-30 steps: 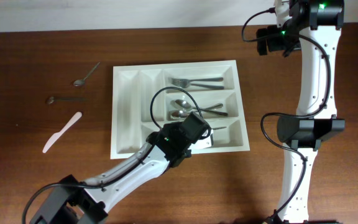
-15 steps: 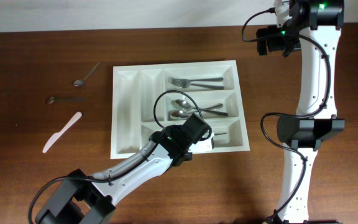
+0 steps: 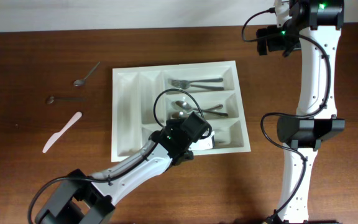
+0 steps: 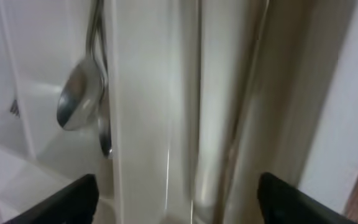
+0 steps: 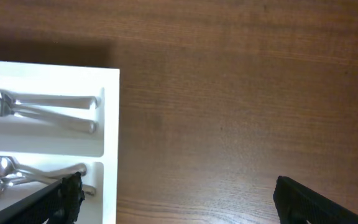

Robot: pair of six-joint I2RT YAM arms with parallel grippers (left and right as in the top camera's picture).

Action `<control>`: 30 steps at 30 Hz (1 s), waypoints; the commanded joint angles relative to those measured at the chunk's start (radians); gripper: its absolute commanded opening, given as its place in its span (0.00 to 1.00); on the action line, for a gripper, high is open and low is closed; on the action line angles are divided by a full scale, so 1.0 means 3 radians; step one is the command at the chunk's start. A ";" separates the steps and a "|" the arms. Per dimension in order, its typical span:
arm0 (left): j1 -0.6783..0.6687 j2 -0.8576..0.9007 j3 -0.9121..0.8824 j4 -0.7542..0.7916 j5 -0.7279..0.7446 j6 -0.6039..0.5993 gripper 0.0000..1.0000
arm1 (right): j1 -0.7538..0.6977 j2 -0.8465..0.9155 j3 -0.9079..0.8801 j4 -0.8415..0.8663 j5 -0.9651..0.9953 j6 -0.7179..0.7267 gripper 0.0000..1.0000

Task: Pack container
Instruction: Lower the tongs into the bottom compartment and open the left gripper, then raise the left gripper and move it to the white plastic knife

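The container [image 3: 129, 112], a white cutlery tray, lies mid-table. Its right compartments hold forks [image 3: 194, 82] and spoons [image 3: 188, 109]. My left gripper [image 3: 202, 135] hangs over the tray's near right compartment. In the left wrist view it [image 4: 182, 205] is open, fingers [image 4: 67, 202] wide apart. A long silvery piece of cutlery [image 4: 219, 124] lies free in the compartment between them, with the spoons [image 4: 76, 102] beyond a divider [image 4: 142, 93]. My right gripper [image 3: 269, 40] hovers open [image 5: 185, 202] over bare table beside the tray's corner [image 5: 110, 137].
On the table left of the tray lie a metal spoon [image 3: 87, 73], a smaller spoon [image 3: 64, 98] and a white plastic knife [image 3: 62, 132]. The right arm's base [image 3: 306, 130] stands right of the tray.
My left gripper has opened over the near right compartment and let go of the silvery piece, which now lies in the tray. The right arm has not moved.
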 commanded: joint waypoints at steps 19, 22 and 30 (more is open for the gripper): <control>0.0094 0.0010 0.0033 0.1967 -0.1844 -0.0165 0.99 | 0.0011 -0.0103 0.0034 -0.0020 -0.0031 0.0015 0.99; 0.0267 0.0008 0.0103 0.2282 -0.2294 -0.0593 0.99 | 0.0011 -0.0103 0.0034 -0.0020 -0.0031 0.0015 0.99; 0.0844 -0.0029 0.0425 0.1841 -0.2772 -0.1708 0.99 | 0.0011 -0.0103 0.0034 -0.0020 -0.0032 0.0015 0.99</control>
